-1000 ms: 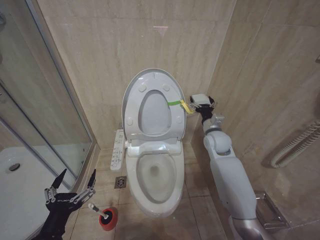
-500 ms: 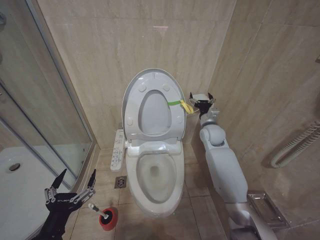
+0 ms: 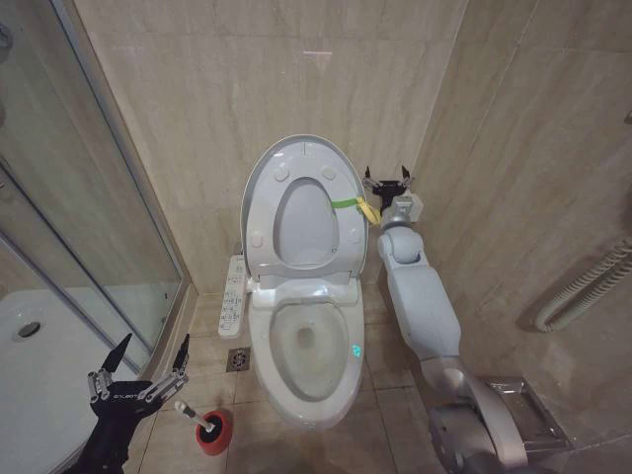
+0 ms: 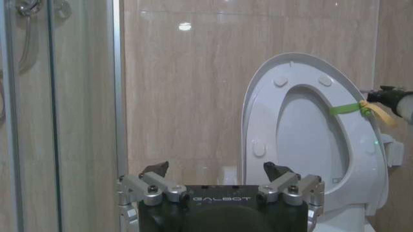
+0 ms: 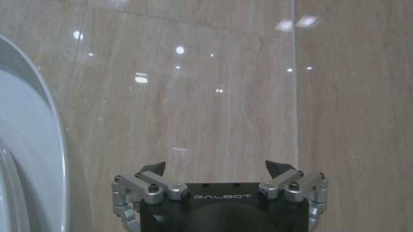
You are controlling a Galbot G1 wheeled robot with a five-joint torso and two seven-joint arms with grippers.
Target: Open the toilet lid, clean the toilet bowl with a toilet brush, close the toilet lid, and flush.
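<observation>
The toilet lid [image 3: 296,197] stands upright against the back wall, with a yellow-green strap [image 3: 355,205] tied at its right side. My right gripper [image 3: 385,180] is open just right of the strap, facing the wall, and its own view shows open fingers [image 5: 150,170] beside the lid's edge [image 5: 32,145]. Below the lid the toilet bowl [image 3: 306,346] lies uncovered. The toilet brush [image 3: 188,413] leans in its red cup [image 3: 212,433] on the floor at the lower left. My left gripper [image 3: 138,360] hovers open just left of and above it, empty. The lid [image 4: 310,135] also appears in the left wrist view.
A glass shower door [image 3: 89,227] and white shower tray [image 3: 39,346] take up the left. A narrow button panel [image 3: 234,294] sits on the bowl's left side, a floor drain [image 3: 238,359] beside the pedestal. A ribbed hose [image 3: 583,286] hangs on the right wall.
My right arm has swung left, bringing its gripper closer to the lid's strap. The left gripper, brush and lid have stayed put.
</observation>
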